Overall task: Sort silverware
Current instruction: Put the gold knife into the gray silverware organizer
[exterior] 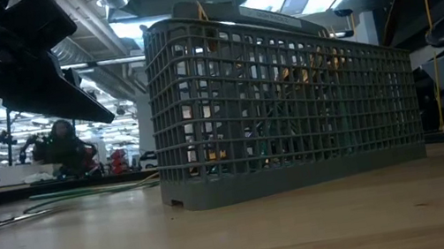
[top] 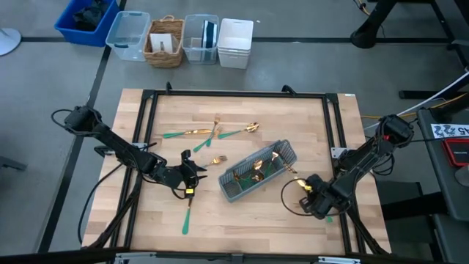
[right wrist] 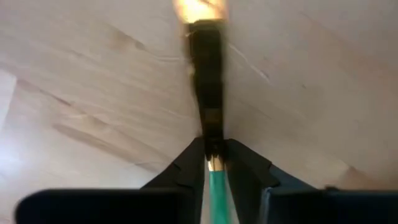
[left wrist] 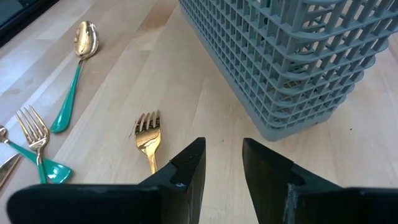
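The grey caddy lies at the table's middle with several gold and teal pieces in it; it also fills the low view as the caddy. Loose silverware lies on the wood, among it a spoon, a knife, forks and a teal-handled piece. My left gripper hovers open left of the caddy, just over the handle of the fork. My right gripper, right of the caddy, points down and is closing around a teal-handled piece. My right gripper has the piece between its two fingers where the teal handle meets the gold neck. The fingers come from above, pointing down, one on each side of the slim shaft. The gold head points away over the wood.
Black frame rails border the wooden top. A cable loop lies by my right gripper. Beyond the far edge stand bins and a basket. Bare wood lies along the near edge between the two arms.
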Robot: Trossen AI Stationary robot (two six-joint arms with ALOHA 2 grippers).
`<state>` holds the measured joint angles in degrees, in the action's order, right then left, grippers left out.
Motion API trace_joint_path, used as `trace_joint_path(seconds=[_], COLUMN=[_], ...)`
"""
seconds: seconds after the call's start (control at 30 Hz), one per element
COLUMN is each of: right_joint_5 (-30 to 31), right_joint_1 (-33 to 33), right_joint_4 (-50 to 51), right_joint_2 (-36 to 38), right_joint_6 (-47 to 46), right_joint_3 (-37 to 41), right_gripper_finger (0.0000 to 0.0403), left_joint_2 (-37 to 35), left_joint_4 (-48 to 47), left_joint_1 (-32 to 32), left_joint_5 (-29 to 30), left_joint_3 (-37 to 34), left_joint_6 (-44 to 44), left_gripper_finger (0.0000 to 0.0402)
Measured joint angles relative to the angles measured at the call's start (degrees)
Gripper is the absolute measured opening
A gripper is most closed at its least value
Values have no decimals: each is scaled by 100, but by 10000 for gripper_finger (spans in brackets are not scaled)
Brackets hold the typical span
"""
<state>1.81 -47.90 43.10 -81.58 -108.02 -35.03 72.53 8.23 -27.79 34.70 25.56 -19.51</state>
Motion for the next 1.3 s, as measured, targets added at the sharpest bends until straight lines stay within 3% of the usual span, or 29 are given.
trace_joint_path(seconds=[0.2,1.0,1.3], right_joint_5=[-306,-510,-1342], right_joint_1=[317,409,409], right_joint_4=[-60,398,377], right_joint_2=[2,-26,-15], right_joint_6=[11,351,358], right_joint_3=[10,-367,-375], right_gripper_finger=[39,41,41], left_joint_2=[0,0,0], left_joint_4=[-11,-31,-31], left_joint_1=[2,2,1], left_joint_5=[0,0,-1], left_joint_3=[0,0,0], left_joint_6=[-2,6,-1], left_gripper_finger=[100,100,100])
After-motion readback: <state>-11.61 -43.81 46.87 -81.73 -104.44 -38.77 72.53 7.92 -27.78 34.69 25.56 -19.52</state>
